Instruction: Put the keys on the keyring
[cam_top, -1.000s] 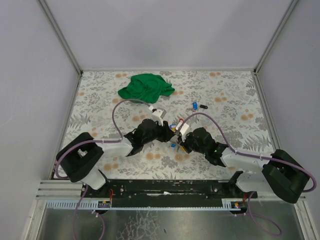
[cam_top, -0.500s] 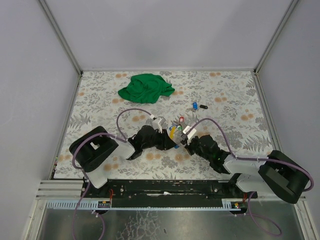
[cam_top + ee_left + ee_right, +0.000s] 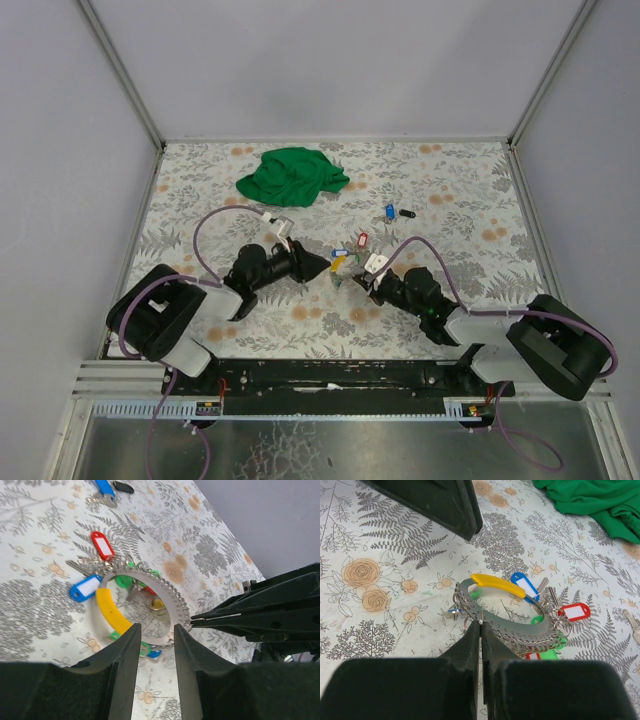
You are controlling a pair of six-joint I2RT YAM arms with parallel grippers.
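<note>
Floral-print table (image 3: 200, 200), grey walls on three sides, green cloth (image 3: 292, 175) bunched toward the far edge. Held up over mid-table is the keyring (image 3: 512, 627), a grey loop with one yellow segment, set between the two grippers. Clustered on it are keys (image 3: 575, 611) with red, blue and green tags. Jaws of the right gripper (image 3: 480, 624) are pressed together, pinching the loop's near rim. Opposite, the left gripper (image 3: 156, 630) stands part open: a clear gap between its fingers, nothing in it, tips close to the loop. Farther back, well apart from the ring: a loose blue key (image 3: 389, 211) and, just beside it, a black key (image 3: 407, 213).
</note>
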